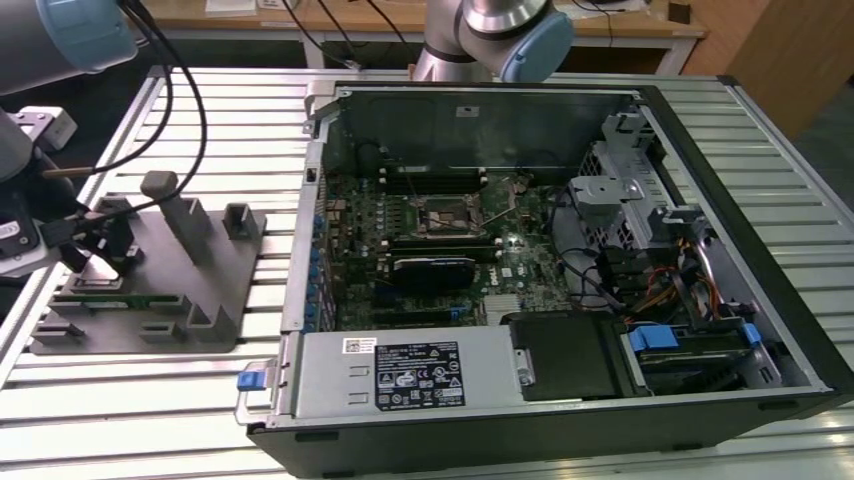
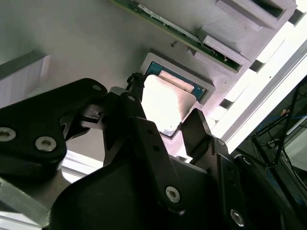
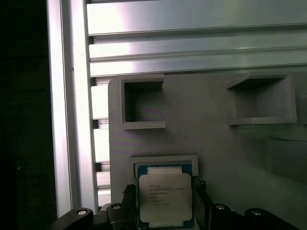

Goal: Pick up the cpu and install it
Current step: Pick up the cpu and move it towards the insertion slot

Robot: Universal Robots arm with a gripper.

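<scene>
My gripper (image 2: 167, 117) hangs over the grey tray (image 1: 174, 300) at the exterior view's left, jaws apart either side of the cpu (image 3: 165, 194), which sits in its tray pocket, prob. not yet pinched; pickup & install into the computer case (image 1: 747, 200) both left to do.

An open computer case (image 1: 467, 125) takes up most of the slatted tabletop (image 1: 134, 420), its motherboard (image 1: 527, 262) exposed. A grey tray (image 1: 220, 290) with upright posts sits just beside the case, toward the tabletop's edge at the exterior view's left. The arm (image 1: 80, 35) reaches in over that edge, its black jaws hanging low over the tray's outer end, near a post.
</scene>
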